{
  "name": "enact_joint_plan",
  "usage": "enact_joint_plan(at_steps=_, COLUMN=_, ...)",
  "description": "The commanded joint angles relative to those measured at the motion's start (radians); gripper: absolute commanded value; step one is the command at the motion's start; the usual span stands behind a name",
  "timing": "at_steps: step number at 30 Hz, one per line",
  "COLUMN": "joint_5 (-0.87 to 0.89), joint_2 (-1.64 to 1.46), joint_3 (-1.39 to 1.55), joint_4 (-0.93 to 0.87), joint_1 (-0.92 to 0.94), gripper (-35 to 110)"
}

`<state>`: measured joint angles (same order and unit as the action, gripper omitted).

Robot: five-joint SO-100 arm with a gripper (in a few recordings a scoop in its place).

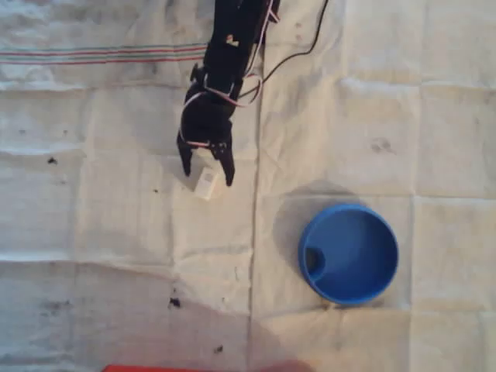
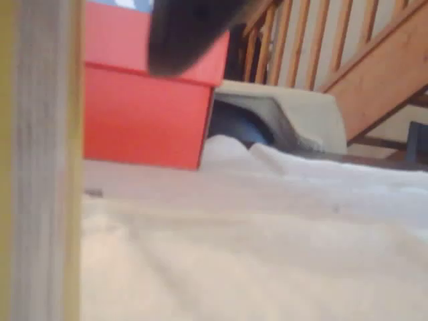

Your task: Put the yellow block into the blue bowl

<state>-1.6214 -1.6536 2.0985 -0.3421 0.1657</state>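
The yellow block [image 1: 206,184] lies on the white cloth left of centre in the overhead view, pale with a whitish end. My black gripper [image 1: 208,172] hangs over it, open, one finger on each side of the block. In the wrist view the block [image 2: 40,167] is a blurred pale-yellow and whitish slab at the left edge, with a dark finger [image 2: 187,33] at the top and a gap between them. The blue bowl [image 1: 356,256] sits empty to the lower right of the block, well apart from the gripper.
A creased white cloth [image 1: 116,256] covers the table, with a striped band at the top left. A red box [image 2: 147,100] stands at the cloth's edge, and shows as a red strip [image 1: 155,369] at the bottom. A black cable [image 1: 304,48] trails from the arm.
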Motion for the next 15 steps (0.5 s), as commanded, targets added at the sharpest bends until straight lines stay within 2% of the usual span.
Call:
enact_joint_plan(at_steps=1, joint_5=-0.012, joint_2=0.008, joint_3=-0.038, joint_4=0.067, joint_1=-0.003, gripper=28)
enact_joint_plan(at_steps=4, joint_5=-0.012, joint_2=0.034, joint_3=-0.038, joint_4=0.095, joint_1=-0.005, gripper=20)
enact_joint_plan(at_steps=9, joint_5=-0.012, joint_2=0.041, joint_3=-0.038, joint_4=0.100, joint_1=-0.006, gripper=0)
enact_joint_plan(at_steps=15, joint_5=-0.011, joint_2=0.028, joint_3=-0.041, joint_4=0.106, joint_1=-0.008, gripper=0)
